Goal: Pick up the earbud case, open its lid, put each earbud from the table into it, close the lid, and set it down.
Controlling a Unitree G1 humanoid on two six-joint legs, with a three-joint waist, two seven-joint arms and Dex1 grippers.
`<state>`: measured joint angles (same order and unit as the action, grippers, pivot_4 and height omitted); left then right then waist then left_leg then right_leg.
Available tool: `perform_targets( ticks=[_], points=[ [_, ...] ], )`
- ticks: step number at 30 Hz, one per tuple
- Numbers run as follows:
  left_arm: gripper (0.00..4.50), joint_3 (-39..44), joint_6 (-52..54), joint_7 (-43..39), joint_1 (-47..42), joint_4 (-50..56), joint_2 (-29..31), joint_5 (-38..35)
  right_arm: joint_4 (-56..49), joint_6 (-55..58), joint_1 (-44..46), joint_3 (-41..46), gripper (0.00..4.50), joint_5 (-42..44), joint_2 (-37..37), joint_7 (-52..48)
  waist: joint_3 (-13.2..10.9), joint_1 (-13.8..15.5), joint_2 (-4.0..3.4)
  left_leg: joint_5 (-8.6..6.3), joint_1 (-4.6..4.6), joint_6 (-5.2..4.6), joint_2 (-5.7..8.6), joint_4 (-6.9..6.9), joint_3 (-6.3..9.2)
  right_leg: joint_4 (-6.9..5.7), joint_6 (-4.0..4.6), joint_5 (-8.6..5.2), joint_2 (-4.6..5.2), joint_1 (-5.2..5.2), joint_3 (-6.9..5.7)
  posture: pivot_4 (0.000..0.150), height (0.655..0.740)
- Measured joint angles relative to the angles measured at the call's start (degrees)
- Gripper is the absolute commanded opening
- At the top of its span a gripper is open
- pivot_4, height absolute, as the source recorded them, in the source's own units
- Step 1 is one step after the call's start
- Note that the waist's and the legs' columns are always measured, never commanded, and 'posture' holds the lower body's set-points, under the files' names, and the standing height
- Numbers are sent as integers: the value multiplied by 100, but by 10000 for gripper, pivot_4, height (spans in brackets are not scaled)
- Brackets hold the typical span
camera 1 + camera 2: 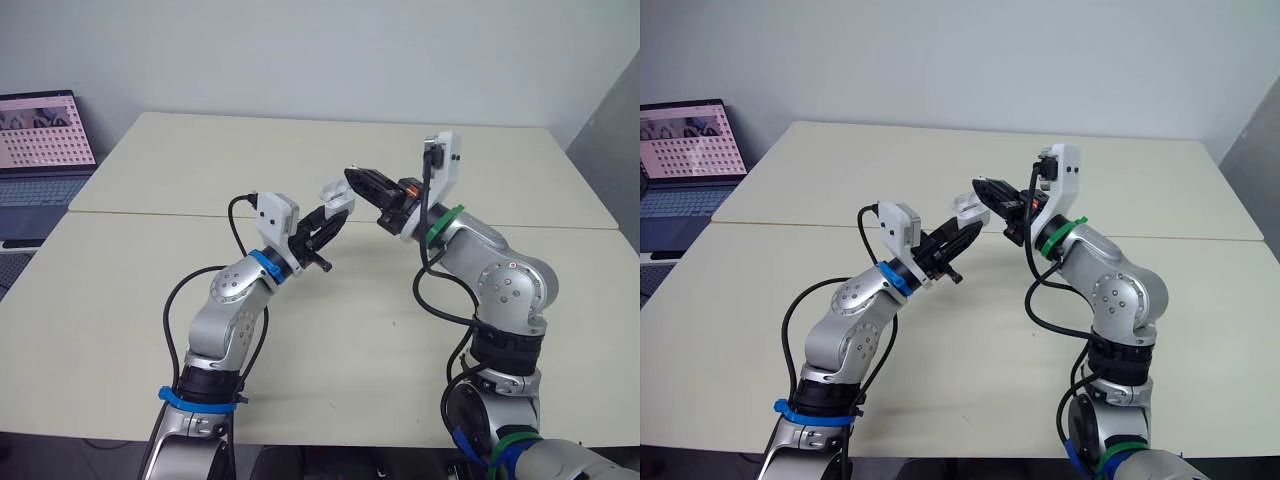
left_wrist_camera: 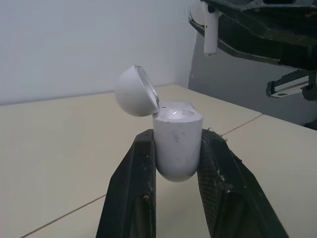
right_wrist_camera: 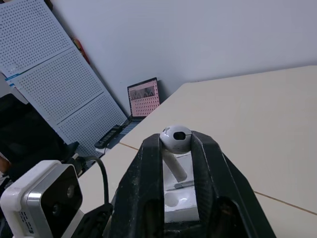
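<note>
While the left hand [image 1: 322, 232] clamps the earbud case [image 2: 177, 141] above the counter [image 1: 150, 170], lid [image 2: 133, 91] swung open, the right hand [image 1: 362, 182] pinches an earbud [image 3: 176, 138] just above the case's mouth, its stem aimed roughly along the case's long axis, seemingly toward an empty socket [image 3: 174, 199].

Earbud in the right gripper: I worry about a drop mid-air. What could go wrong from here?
The right gripper pinches the earbud only by its rounded head, so it might twist or slip and fall to the table. Its stem could miss the socket and push the earbud case, which the left gripper clamps only low down. The open lid stands near the approach and might get knocked.
</note>
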<state>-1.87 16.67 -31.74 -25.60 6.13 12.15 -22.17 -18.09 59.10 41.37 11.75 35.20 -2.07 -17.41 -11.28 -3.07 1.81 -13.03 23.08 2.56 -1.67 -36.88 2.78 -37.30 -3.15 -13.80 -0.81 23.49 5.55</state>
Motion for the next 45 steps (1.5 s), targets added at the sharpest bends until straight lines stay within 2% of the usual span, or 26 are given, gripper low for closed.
perform_targets(
  ticks=[7,36,43,45],
  points=[
    [7559,2,-140,98,-150,-114,-109,90,100,-263,-74,-401,4132,1,12,16,0,-4,0,0,1,0,0,-1,-1,2,-3,-2,0,0,1,1500,7400],
    [7559,-22,-190,30,-151,-178,-122,113,398,-978,-278,-970,4132,-86,447,60,0,-10,0,0,2,0,0,4,-1,7,-6,-4,0,2,2,1500,7400],
    [7559,-17,-166,88,-142,-225,-134,200,416,-1009,-336,-1016,27121,-76,461,110,0,-11,0,0,3,0,0,5,-1,8,-6,-4,0,2,2,1500,7400],
    [7559,-14,-153,94,-141,-225,-138,201,416,-1041,-341,-1038,27121,-75,466,115,0,-11,0,0,4,0,0,5,-1,9,-6,-4,0,2,2,1500,7400]
  ],
)
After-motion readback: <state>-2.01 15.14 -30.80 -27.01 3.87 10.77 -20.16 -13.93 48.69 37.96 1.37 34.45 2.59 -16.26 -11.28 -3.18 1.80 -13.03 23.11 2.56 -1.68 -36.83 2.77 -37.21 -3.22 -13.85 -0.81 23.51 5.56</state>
